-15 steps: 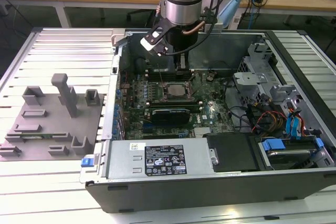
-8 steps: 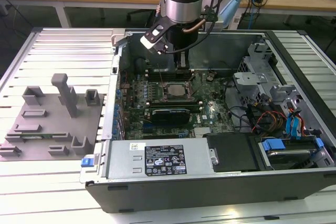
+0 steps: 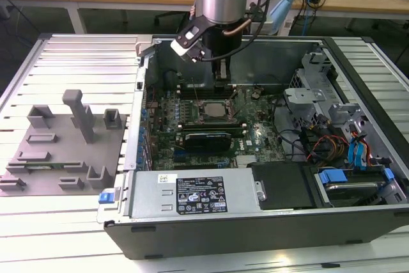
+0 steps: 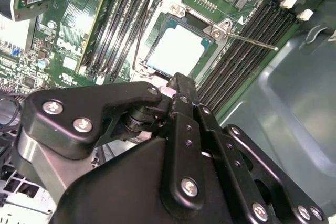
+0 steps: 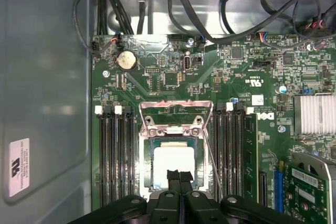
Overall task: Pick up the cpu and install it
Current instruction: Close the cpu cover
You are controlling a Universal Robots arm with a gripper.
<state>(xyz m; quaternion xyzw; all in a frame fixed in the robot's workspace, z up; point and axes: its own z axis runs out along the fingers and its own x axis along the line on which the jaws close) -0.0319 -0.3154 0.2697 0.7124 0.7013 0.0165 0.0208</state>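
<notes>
Inside the open computer case (image 3: 268, 234), the cpu (image 5: 173, 163) is sitting flat in the socket frame (image 5: 176, 121), whose hinged plate is standing swung open along one edge of the chip. Directly over the socket frame, the gripper (image 5: 179, 176) is hovering with its two fingertips (image 5: 173, 175) pressed together, gripping nothing. They are not touching the chip. A thin metal lever (image 4: 252, 40) is angling out beside the socket frame, and black memory slots (image 5: 113, 156) are flanking it on both sides. Well away from the socket frame, outside the case, a grey tray (image 3: 57, 151) is resting.
</notes>
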